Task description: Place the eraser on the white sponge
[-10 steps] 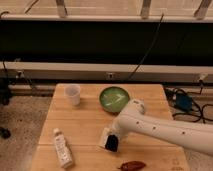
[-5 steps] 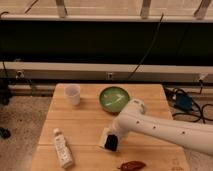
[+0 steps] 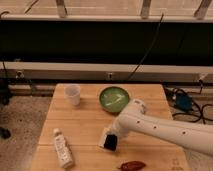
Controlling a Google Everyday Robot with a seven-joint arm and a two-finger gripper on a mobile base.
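Wooden table fills the lower half of the frame, with a dark wall panel and a pale rail running across behind it. White robot arm enters from the lower right edge and reaches toward lower centre, ending at the gripper, which sits low over the table just left of centre-bottom. A small black block, the eraser, shows right at the gripper's tip; the fingers appear to be closed around it, though the exact contact is hard to make out. Immediately left of the eraser and touching or nearly touching it lies a pale flat shape, the white sponge, partly hidden by the gripper; cannot tell whether the eraser is resting on it or only beside it. Green bowl stands at centre of the frame, above the gripper and partly behind the arm's wrist. White cup stands upright toward the upper left of the table, well apart from the bowl. White bottle with a printed label lies on its side at lower left. Reddish-brown pepper-shaped item lies at the bottom edge, right of the gripper. Cables trail on the floor at right.
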